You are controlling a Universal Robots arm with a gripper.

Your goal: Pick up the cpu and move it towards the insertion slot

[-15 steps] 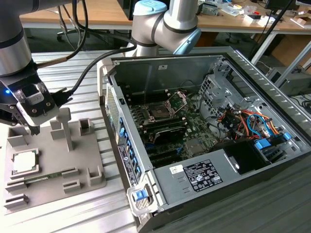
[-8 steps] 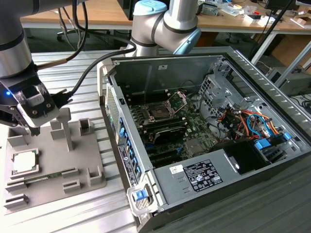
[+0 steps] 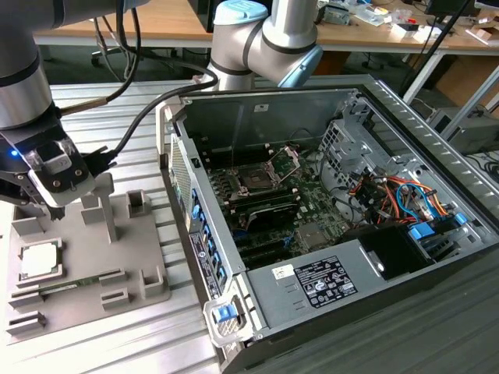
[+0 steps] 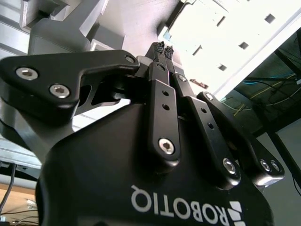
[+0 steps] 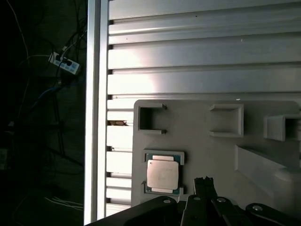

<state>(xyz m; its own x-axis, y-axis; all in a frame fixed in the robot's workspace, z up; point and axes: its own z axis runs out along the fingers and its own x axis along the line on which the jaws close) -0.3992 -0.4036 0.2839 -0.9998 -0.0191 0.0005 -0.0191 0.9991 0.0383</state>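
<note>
Gripper (image 5: 204, 181), closed and empty, hovers just beside the cpu (image 5: 162, 174), which lies in a tray (image 5: 207, 150) pocket, likely to keep it square, well apart from the insertion slot (image 3: 253, 178).

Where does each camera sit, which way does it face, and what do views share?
Exterior view: off the arm, looking down on the grey tray and open computer case; the arm shows at the exterior view's left.
First wrist view: on the wrist, looking down at the cpu in the tray; gripper tips show.
Second wrist view: on the wrist, looking along the shut gripper.
Shared: exterior and first wrist views show cpu and tray.
</note>
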